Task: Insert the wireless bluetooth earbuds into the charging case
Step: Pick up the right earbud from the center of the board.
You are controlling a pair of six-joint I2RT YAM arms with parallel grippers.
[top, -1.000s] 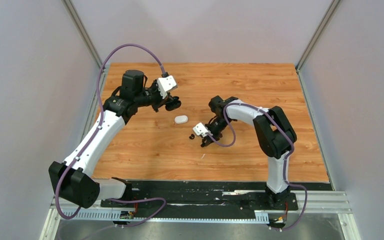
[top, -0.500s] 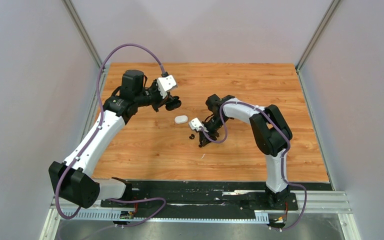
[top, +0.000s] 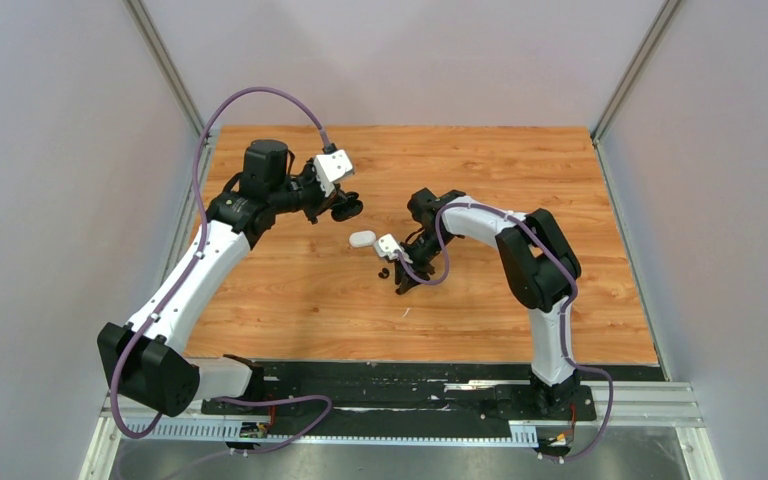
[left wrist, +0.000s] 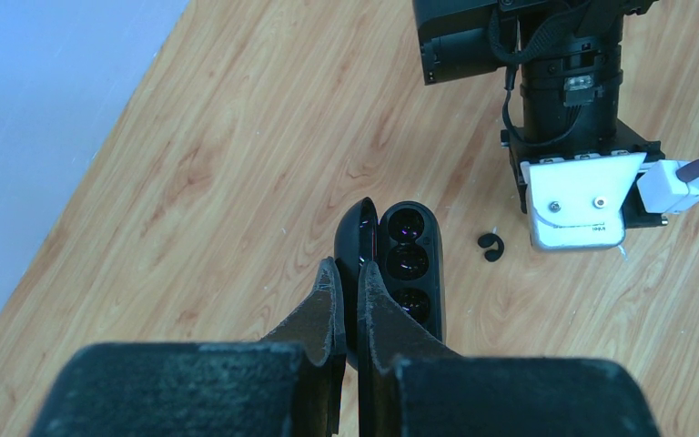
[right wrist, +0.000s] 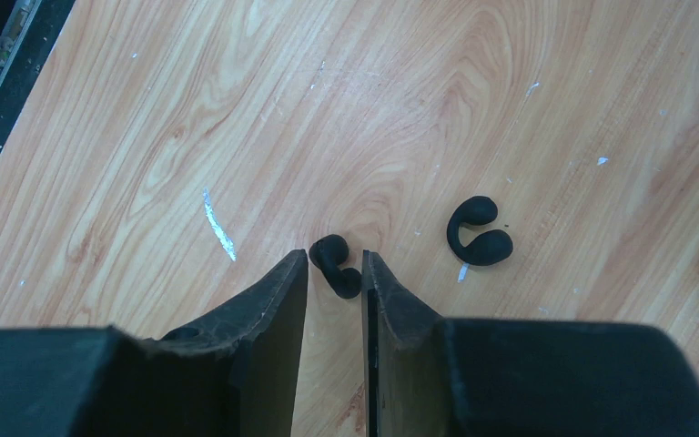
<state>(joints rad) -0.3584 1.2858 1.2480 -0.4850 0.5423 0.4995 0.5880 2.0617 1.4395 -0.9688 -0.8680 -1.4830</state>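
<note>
Since a second ago, our right gripper (right wrist: 334,258) has slid left toward the white case (top: 362,239), while our left gripper (left wrist: 349,270) has stayed. The right jaws stand narrowly apart astride one black earbud (right wrist: 344,276) on the desk (right wrist: 237,109), with a gap on one side. Its long axis runs almost along the fingers. A second black earbud (right wrist: 480,232) lies just beside. The left gripper clamps the open black case (left wrist: 410,259).
</note>
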